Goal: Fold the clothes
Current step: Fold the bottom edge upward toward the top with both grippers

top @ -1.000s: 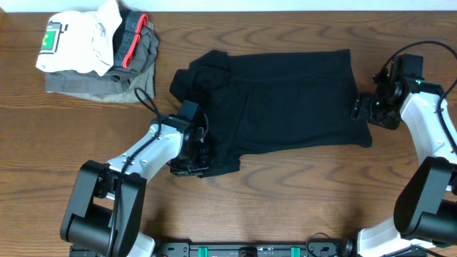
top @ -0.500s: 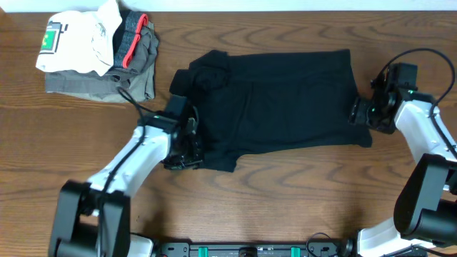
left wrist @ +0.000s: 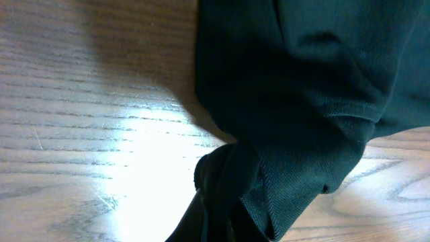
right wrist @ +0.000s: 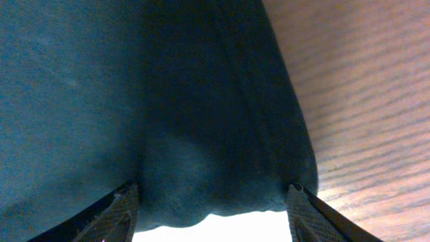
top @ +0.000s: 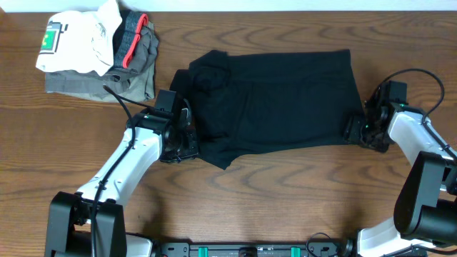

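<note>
Black garment (top: 275, 100): rumpled, mid-table; near edge bare. Left gripper (top: 187, 146) jaws indeterminate at front-left corner; right gripper (top: 355, 130) open around right hem

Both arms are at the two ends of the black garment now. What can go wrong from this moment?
1. The left gripper pinches only a small bunched corner of the black garment; it could slip out, judging by the left wrist view.
2. The right gripper is still open around the opposite corner, with cloth bulging between its fingers; uneven pulling could skew the fold.
3. One sleeve already lies crumpled on the garment and may get trapped inside the fold.
</note>
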`<action>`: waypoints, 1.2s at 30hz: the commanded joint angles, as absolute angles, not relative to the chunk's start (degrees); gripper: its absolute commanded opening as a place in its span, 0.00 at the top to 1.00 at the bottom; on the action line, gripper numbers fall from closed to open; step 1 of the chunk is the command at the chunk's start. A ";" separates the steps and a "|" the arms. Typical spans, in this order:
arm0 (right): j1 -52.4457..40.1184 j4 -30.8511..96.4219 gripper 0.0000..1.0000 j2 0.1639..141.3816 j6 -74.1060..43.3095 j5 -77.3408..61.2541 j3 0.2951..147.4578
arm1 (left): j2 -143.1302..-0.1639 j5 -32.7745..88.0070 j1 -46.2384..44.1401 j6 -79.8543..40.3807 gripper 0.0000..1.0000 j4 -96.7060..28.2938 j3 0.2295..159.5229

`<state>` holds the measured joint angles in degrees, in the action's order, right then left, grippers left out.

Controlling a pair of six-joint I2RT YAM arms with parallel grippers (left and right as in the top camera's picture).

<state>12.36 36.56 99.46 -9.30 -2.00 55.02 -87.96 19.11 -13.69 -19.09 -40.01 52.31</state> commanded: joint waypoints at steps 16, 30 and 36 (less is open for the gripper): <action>15.18 31.83 0.99 98.43 -15.38 -0.62 51.48 | -86.70 16.21 -12.53 -17.19 0.94 -39.62 53.84; 17.63 51.13 0.99 85.60 -15.81 -1.98 63.22 | -68.99 15.35 -6.42 -16.56 0.94 -40.45 55.00; 17.63 57.14 0.99 80.34 -15.59 -1.98 63.31 | -61.65 13.91 -6.44 -16.58 0.94 -43.59 55.00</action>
<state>17.08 55.59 81.93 -14.90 -2.83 62.89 -64.29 16.12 -6.83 -17.67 -42.46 53.52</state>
